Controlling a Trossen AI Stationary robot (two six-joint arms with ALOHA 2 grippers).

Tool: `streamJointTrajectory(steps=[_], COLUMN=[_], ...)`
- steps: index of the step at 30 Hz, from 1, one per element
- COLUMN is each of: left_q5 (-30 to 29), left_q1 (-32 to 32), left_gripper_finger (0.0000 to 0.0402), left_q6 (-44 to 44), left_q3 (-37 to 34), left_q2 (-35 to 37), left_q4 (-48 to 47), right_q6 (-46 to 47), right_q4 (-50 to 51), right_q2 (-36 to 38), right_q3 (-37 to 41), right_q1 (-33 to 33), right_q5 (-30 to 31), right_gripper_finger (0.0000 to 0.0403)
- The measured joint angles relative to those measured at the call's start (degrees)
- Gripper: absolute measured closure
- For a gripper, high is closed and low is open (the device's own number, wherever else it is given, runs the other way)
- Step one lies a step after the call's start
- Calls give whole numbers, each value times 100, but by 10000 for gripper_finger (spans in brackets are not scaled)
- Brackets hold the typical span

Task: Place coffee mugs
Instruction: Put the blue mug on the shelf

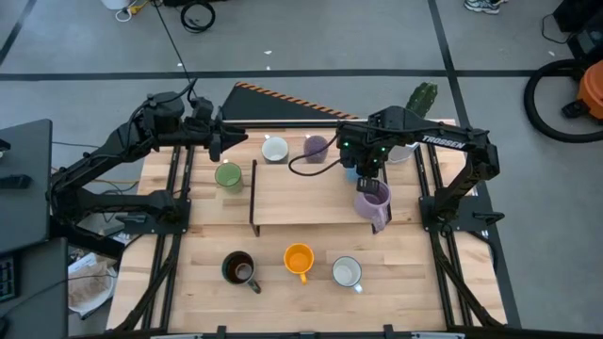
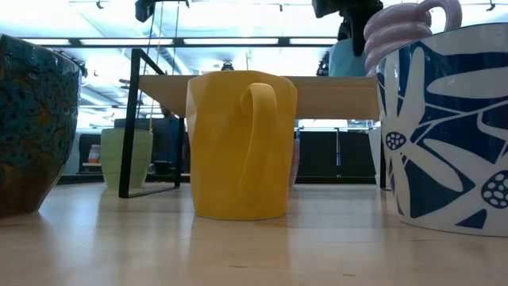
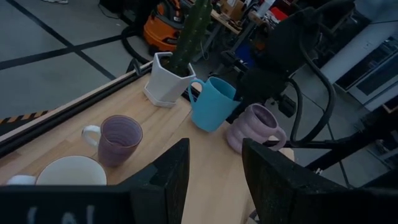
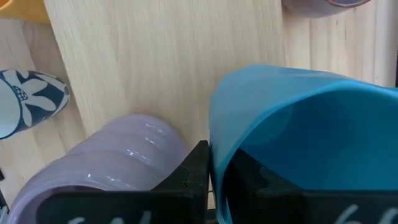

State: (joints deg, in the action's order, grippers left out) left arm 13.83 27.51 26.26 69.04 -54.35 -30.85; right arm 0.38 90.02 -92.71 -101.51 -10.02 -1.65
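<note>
A: In front of the shelf (image 1: 316, 196), what stands?
B: Brown mug (image 1: 239, 269), orange mug (image 1: 299, 259), patterned white mug (image 1: 347, 272).
A: On it?
B: The ribbed lavender mug (image 1: 373, 202), at its right end. Right gripper (image 1: 364, 168) clamps the blue mug (image 4: 305, 143), apparently tilted above.
A: Beyond?
B: Green mug (image 1: 227, 175); left gripper (image 3: 214, 171) open.

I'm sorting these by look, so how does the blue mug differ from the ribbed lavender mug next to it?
The blue mug is smooth-walled; the ribbed lavender mug is stacked rounded rings. The blue mug tilts, its wall pinched by the right gripper; the ribbed lavender mug stands upright, free, on the wooden shelf. Both have handles. The left gripper waits open at the table's back.
</note>
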Motion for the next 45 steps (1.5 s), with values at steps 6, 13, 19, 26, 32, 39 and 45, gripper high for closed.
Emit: streamJointTrajectory(steps=[6, 13, 19, 26, 32, 39, 45], left_q5=[1, 2, 2, 2, 2, 2, 2], left_q1=[0, 0, 0, 0, 0, 0, 0], left_gripper_finger=[249, 249, 249, 249, 249, 249, 249], left_q6=[-11, -63, -118, -118, -116, -102, -107], left_q3=[0, 0, 0, 0, 0, 0, 0], left_q2=[0, 0, 0, 0, 0, 0, 0], left_q4=[-48, -118, -118, -118, -118, -116, -116], right_q6=[-9, 7, 9, 64, 152, 247, 221], right_q4=[0, 0, -4, 0, -4, -1, -1], right_q2=[2, 0, 2, 2, 9, 11, 13], right_q3=[2, 2, 2, 2, 2, -88, -579], right_q1=[0, 2, 4, 4, 0, -24, -151], right_q5=[-107, -142, -144, -293, -531, -577, -416], right_gripper_finger=[349, 346, 338, 310, 289, 288, 289])
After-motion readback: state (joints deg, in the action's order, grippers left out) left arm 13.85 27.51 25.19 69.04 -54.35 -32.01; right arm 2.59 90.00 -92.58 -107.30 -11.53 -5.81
